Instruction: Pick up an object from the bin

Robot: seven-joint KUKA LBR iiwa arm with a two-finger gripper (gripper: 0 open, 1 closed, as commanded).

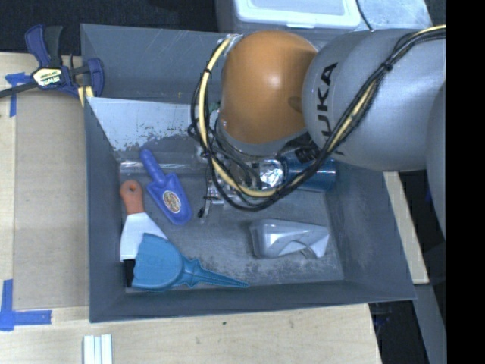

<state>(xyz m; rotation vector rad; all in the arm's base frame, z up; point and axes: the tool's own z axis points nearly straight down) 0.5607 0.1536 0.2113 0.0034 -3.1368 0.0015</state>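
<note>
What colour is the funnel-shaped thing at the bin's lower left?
The funnel is light blue, best seen in the camera view.

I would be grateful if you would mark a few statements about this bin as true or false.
1. A blue funnel lies along the near wall of the bin, spout toward the view's right. True.
2. The blue scoop lies in the bin's right half. False: it lies in the left half, just beyond the funnel.
3. A grey-and-white object lies on the right part of the floor. True.
4. The arm's orange cover hangs over the funnel. False: it hangs over the bin's far middle.
5. An orange-handled white tool lies far from the scoop. False: it lies right beside the scoop, on its left in the view.
</note>
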